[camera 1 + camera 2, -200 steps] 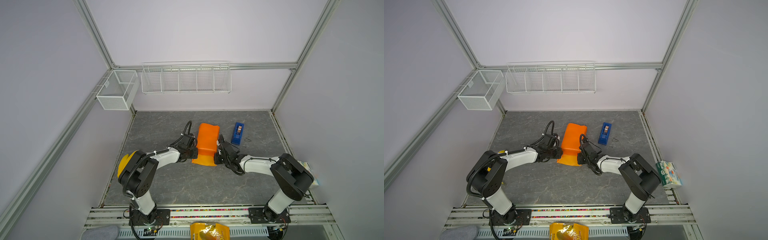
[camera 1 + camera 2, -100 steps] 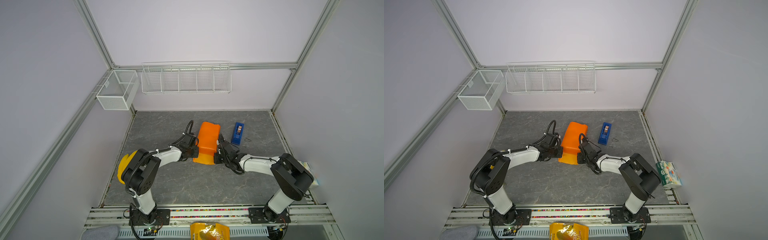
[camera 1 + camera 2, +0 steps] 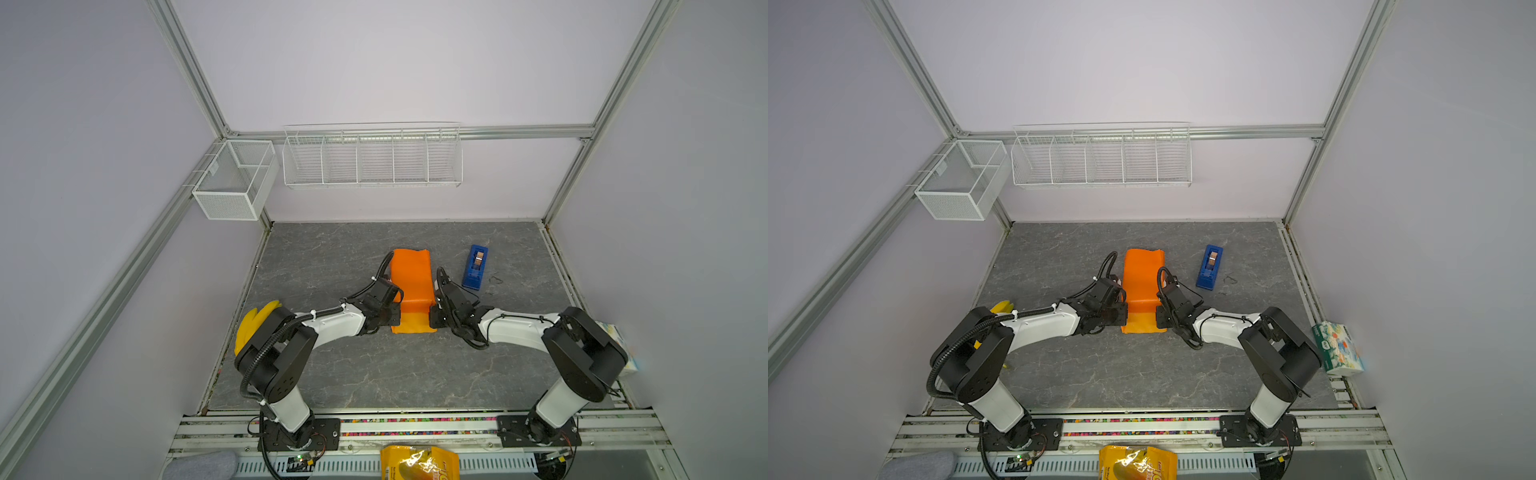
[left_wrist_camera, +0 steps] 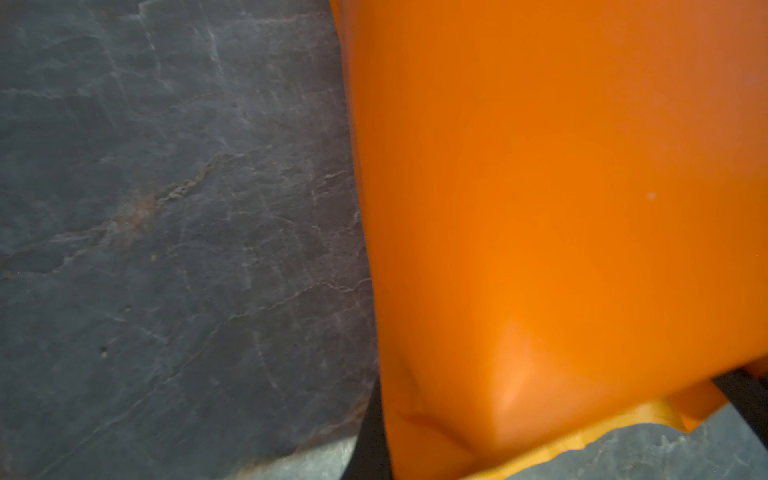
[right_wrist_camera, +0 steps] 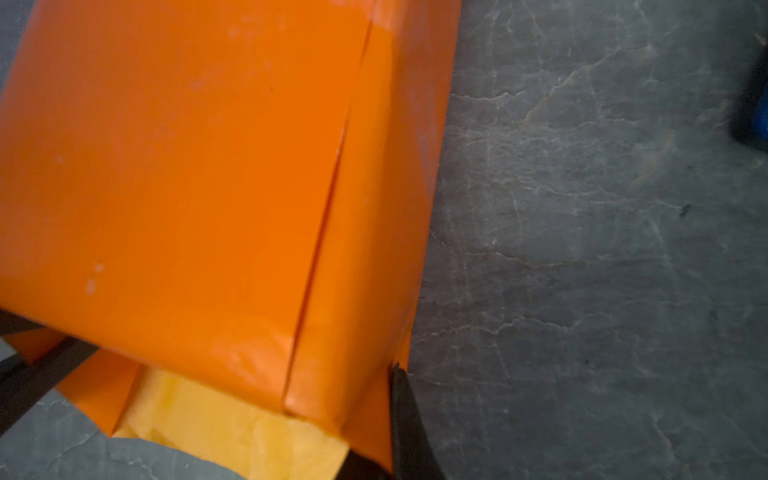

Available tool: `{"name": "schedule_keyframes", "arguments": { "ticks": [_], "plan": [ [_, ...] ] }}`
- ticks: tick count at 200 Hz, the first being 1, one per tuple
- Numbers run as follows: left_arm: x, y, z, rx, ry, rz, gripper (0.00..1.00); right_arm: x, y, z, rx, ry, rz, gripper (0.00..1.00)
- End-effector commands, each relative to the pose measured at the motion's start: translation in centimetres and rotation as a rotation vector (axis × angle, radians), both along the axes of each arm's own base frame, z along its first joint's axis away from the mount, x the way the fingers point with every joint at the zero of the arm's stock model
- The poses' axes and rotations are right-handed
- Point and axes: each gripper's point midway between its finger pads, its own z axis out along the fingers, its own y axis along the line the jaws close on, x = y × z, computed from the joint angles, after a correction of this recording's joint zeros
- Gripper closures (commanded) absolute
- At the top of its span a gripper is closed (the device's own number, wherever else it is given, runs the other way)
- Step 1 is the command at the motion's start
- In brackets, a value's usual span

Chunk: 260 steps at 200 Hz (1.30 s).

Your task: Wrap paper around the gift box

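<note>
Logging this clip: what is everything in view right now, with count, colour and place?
paper: 1, orange, mid-table, folded into a boxy parcel
gift box: none visible; possibly under the paper
tape dispenser: 1, blue, right of the paper, apart from it
bananas: 1 bunch, yellow, table's left edge, behind the left arm
snack bag: 1, yellow, by the near rail
tissue box: 1, white-green, beyond the table's right edge
long wire basket: 1, white, back wall
small mesh basket: 1, white, back-left corner
grey lump: 1, near-left corner, unclear
table: 1, dark grey
left gripper: 1, black, at parcel's near-left side; fingers unclear
right gripper: 1, black, at near-right side; fingers shut
</note>
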Motion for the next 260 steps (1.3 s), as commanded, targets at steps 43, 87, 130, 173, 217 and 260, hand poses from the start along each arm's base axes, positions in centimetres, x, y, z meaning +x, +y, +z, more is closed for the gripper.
{"name": "schedule_keyframes", "arguments": {
  "ticks": [43, 87, 130, 173, 217, 260],
  "plan": [
    [-1.4, 1.1, -1.7, 0.022, 0.068, 0.026, 0.81, -0.4, -0.9, 0.0, -0.034, 0.003, -0.018, 0.93],
    [-1.4, 0.9, -2.0, 0.023, 0.072, 0.02, 1.0, -0.5, -0.9, 0.1, -0.038, 0.001, -0.017, 0.94],
    [-1.3, 0.9, -2.0, 0.028, 0.072, 0.022, 1.0, -1.6, -0.2, 1.3, -0.045, -0.02, 0.003, 0.74],
    [-1.1, 0.8, -1.9, 0.028, 0.071, 0.023, 1.0, -2.2, -0.2, 0.6, -0.073, 0.006, -0.004, 0.7],
    [-1.1, 0.8, -2.0, 0.028, 0.072, 0.025, 1.0, -2.5, -0.4, -0.6, -0.106, 0.056, -0.019, 0.79],
    [-1.0, 0.9, -2.0, 0.038, 0.067, 0.031, 1.0, -2.8, -0.7, -1.0, -0.124, 0.081, -0.029, 0.87]
  ]
}}
